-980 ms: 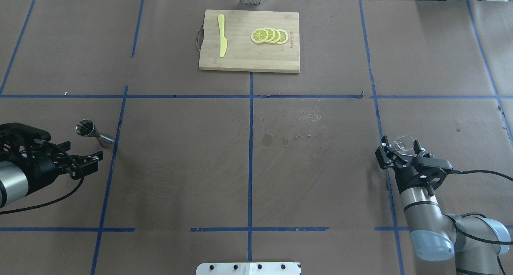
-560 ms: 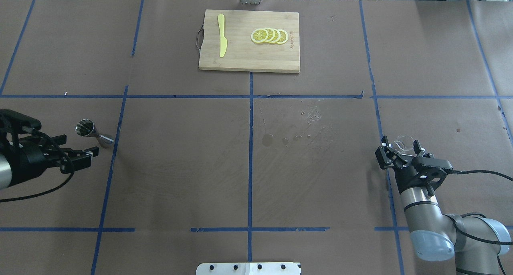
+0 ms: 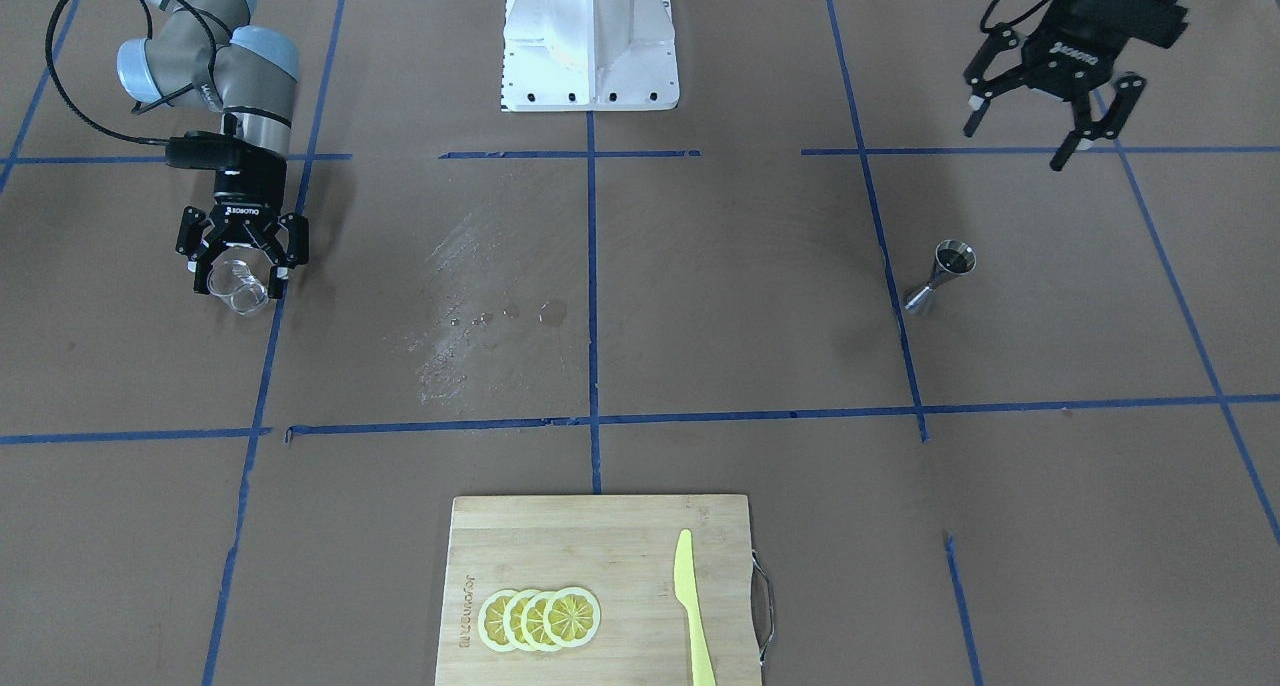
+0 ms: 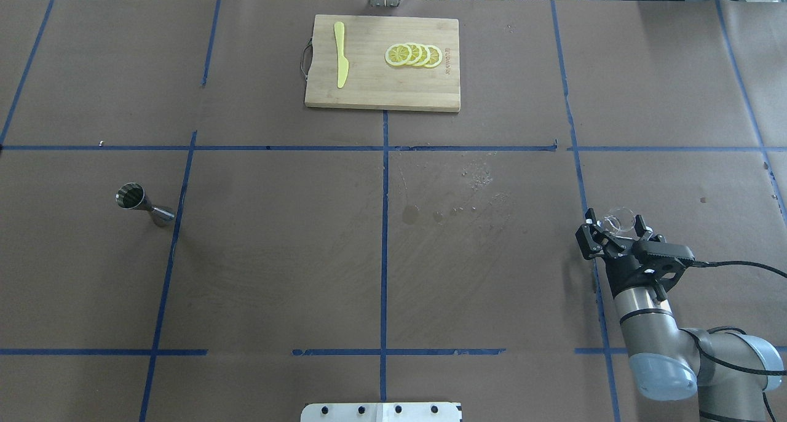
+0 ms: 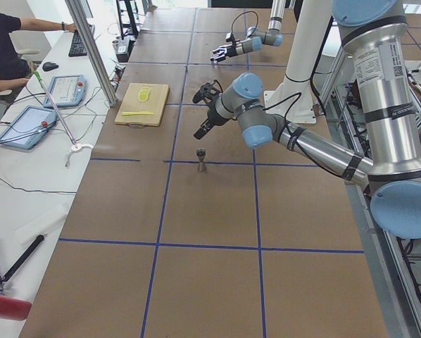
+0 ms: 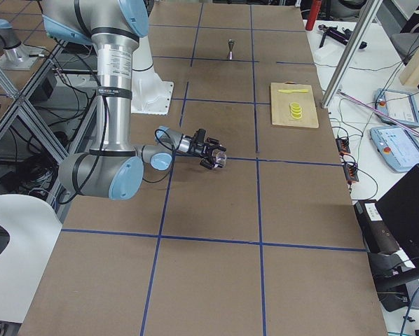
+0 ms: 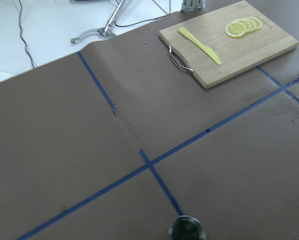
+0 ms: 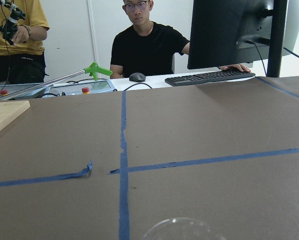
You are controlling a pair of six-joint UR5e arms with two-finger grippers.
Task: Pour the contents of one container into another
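The jigger [image 4: 145,205] is stood on the table [image 4: 276,256] at the robot's left; the glass cup [image 4: 620,219] is positioned at its right. The cutting board [image 4: 382,63] is located centrally at the far edge.

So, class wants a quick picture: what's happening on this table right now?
Two robot arms are set up for a pouring job. The right gripper has its jaws around a small clear glass cup low over the table. The steel jigger stands upright on its own, untouched, on the other side. The left gripper hangs above and behind it with its jaws open and empty. A cutting board with lemon slices and a yellow knife sits at the far edge, unused.
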